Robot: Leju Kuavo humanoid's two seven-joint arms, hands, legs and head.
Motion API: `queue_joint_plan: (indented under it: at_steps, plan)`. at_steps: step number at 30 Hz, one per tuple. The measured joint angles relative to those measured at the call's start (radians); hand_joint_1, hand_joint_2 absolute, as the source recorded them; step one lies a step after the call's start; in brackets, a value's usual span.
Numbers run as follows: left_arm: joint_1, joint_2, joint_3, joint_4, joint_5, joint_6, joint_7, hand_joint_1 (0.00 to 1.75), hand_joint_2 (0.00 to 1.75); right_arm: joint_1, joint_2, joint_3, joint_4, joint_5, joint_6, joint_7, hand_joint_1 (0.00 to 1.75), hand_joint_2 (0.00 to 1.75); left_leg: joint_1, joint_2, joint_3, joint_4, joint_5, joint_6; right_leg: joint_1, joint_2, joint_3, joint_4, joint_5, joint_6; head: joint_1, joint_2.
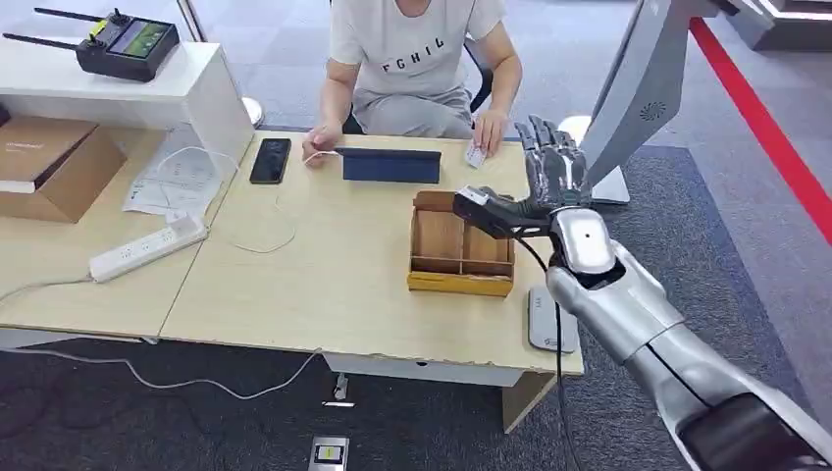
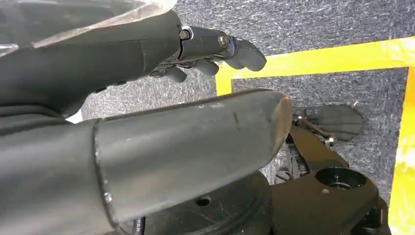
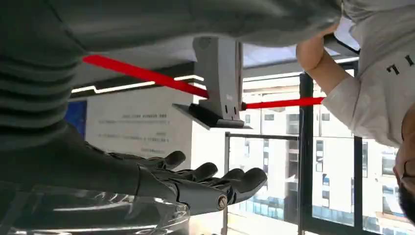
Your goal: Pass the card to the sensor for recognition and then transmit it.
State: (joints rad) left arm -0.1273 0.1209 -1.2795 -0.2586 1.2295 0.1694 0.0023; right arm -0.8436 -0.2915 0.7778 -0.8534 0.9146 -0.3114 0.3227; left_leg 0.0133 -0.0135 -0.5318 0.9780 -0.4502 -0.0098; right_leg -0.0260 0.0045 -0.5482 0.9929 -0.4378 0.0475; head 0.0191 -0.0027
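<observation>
Wooden desk, person seated at far side. Right hand raised above desk's right end, just past the wooden tray, fingers spread and upright, holding nothing. Left hand hangs over grey carpet, fingers loosely extended, empty. Card is in the person's hand, near the dark tablet
</observation>
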Motion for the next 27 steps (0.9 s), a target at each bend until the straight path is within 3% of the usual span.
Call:
queue_joint_plan:
  at_steps: [5,11,18,22,27]
  plan:
    - [0.003,0.000,0.000,0.001,0.000,0.011,-0.003,0.00,0.00,0.137,-0.045,-0.082,-0.158,-0.151,-0.077,-0.010,0.00,0.00,0.000,-0.001,0.000,0.000,0.000,0.000,0.000,0.000,0.001,0.000,-0.001,0.000,-0.001,0.000]
    - [0.006,0.003,0.000,0.003,0.003,0.029,-0.004,0.00,0.00,0.347,-0.125,-0.157,-0.447,-0.218,-0.099,0.095,0.00,0.00,0.000,-0.001,-0.001,0.000,-0.001,0.000,0.000,0.000,0.000,0.000,-0.001,0.000,0.000,0.000]
    - [0.004,0.004,0.000,0.007,0.003,0.037,-0.011,0.00,0.00,0.438,-0.183,-0.197,-0.641,-0.255,-0.098,0.121,0.00,0.00,0.000,0.002,0.001,0.000,-0.001,0.000,0.000,0.002,0.000,0.000,-0.001,-0.001,0.000,0.000]
    - [0.006,0.004,0.002,0.008,0.019,0.071,-0.029,0.00,0.00,0.544,-0.208,-0.206,-0.784,-0.176,-0.080,0.185,0.00,0.00,0.000,0.001,0.000,0.000,-0.001,0.000,0.000,0.002,0.000,0.000,-0.001,-0.001,0.000,0.000]
    - [0.003,-0.004,0.004,0.008,0.028,0.100,-0.052,0.00,0.00,0.609,-0.205,-0.193,-0.893,-0.066,-0.059,0.197,0.00,0.00,0.000,0.002,0.000,0.000,-0.002,0.000,0.000,0.002,0.000,0.000,-0.001,-0.001,0.000,0.000]
